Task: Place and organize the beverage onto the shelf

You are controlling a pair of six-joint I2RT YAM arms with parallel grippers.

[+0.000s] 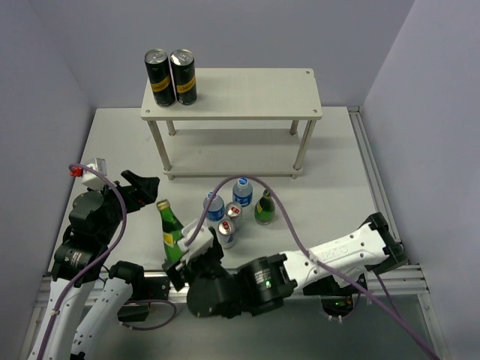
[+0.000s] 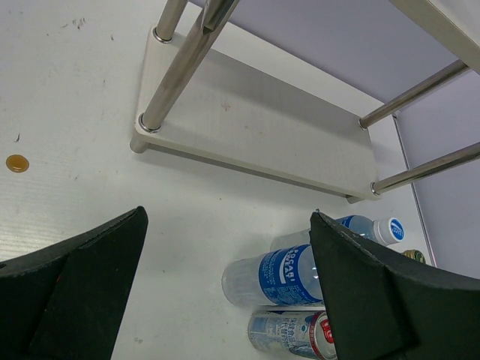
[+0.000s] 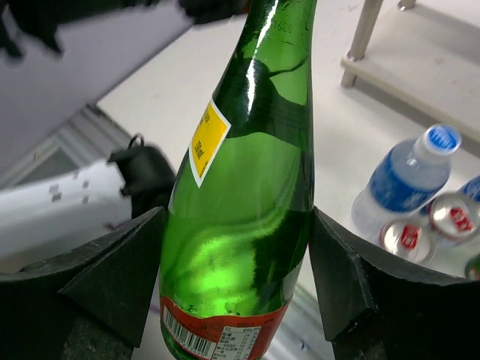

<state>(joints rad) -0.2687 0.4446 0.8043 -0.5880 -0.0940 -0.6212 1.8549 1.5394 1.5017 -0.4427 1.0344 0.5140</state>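
My right gripper (image 3: 237,281) is shut on a green bottle (image 3: 240,187) with a yellow label, one finger against each side of its lower body. That bottle (image 1: 171,229) is held upright in the air above the near left of the table. A second green bottle (image 1: 264,208), two water bottles (image 1: 214,206) (image 1: 241,191) and two silver cans (image 1: 233,212) (image 1: 226,232) are grouped in front of the white shelf (image 1: 247,94). My left gripper (image 2: 225,292) hangs open and empty left of the group, with a water bottle (image 2: 277,274) and a can (image 2: 289,334) seen beyond its fingers.
Two tall black cans (image 1: 171,76) stand at the left end of the shelf's top board. The lower board (image 2: 255,135) carries nothing. Purple cables loop over both arms. Grey walls close in the table on three sides.
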